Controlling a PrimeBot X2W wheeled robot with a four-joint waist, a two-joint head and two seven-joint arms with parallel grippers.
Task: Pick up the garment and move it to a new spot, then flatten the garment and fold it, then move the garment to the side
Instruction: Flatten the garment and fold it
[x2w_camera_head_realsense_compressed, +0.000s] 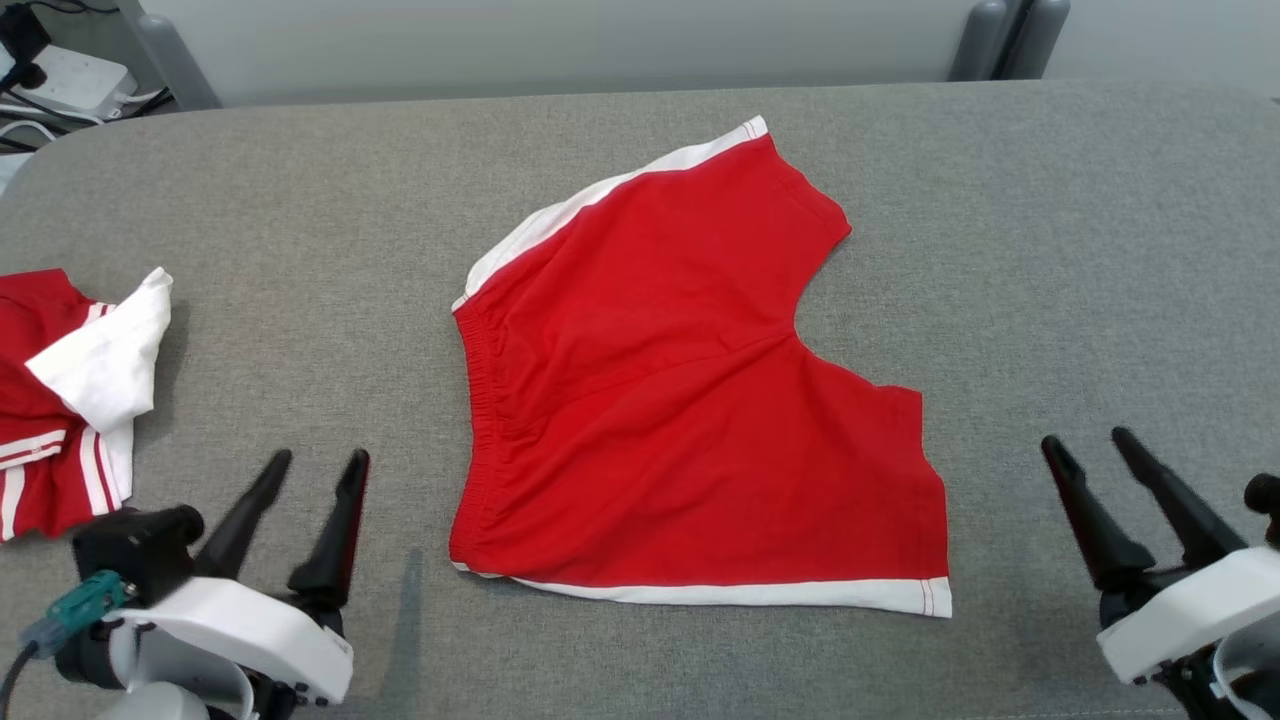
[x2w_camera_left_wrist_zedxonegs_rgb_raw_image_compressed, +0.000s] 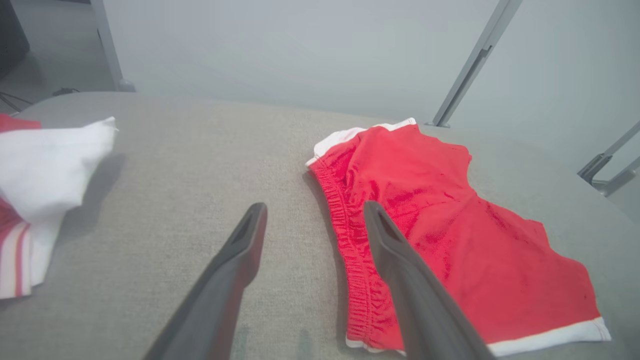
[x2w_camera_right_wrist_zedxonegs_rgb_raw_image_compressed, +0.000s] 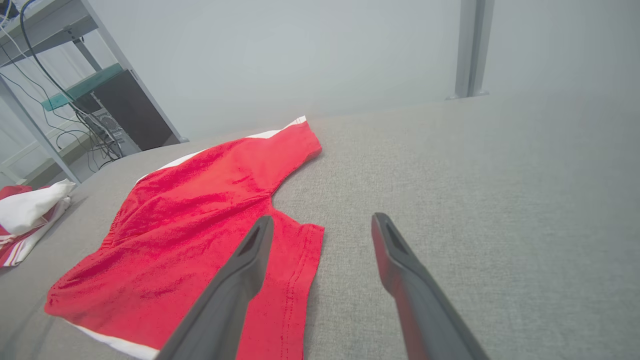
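Though poised either side near the front edge of the surface (x2w_camera_head_realsense_compressed: 1050, 250), grips nothing yet: left tool (x2w_camera_head_realsense_compressed: 322, 458) and right tool (x2w_camera_head_realsense_compressed: 1085, 440) gaping wide, empty. Leaves shorts (x2w_camera_head_realsense_compressed: 680, 400) spread flat at mid-surface, waistband (x2w_camera_head_realsense_compressed: 480, 420) toward the left edge, seemingly ready for folding.

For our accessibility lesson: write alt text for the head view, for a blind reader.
Red shorts with white trim lie flat on a grey table, between the open left tool and right tool. A crumpled red-and-white garment sits at the left edge.
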